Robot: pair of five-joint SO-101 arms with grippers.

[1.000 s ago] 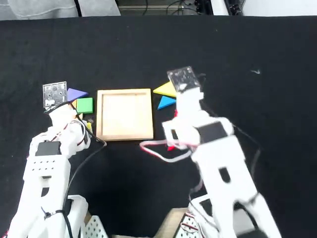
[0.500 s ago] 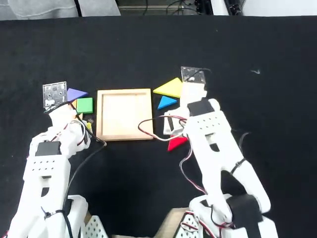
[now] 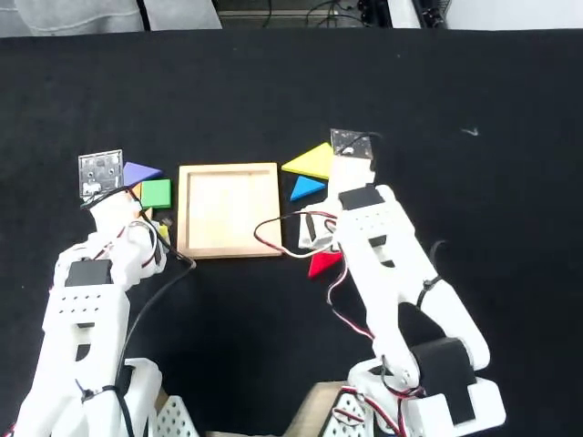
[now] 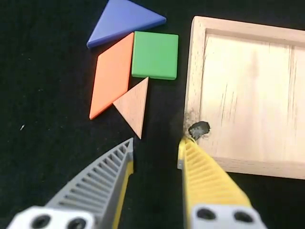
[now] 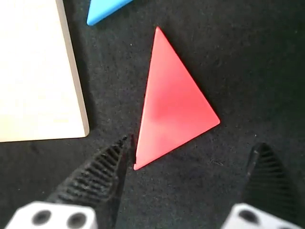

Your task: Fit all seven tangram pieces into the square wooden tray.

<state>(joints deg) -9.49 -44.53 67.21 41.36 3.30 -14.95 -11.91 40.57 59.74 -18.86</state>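
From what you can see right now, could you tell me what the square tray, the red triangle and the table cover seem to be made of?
Square tray: bare pale wood, visible grain streaks.
Red triangle: likely painted wood, perhaps plastic; smooth, opaque coat with soft sheen.
Table cover: seemingly black cloth, matte, lint-flecked.

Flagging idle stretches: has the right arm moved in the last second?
Yes. The right arm has swung its wrist end slightly rightward, away from the wooden tray, uncovering more of the yellow triangle and the red triangle.
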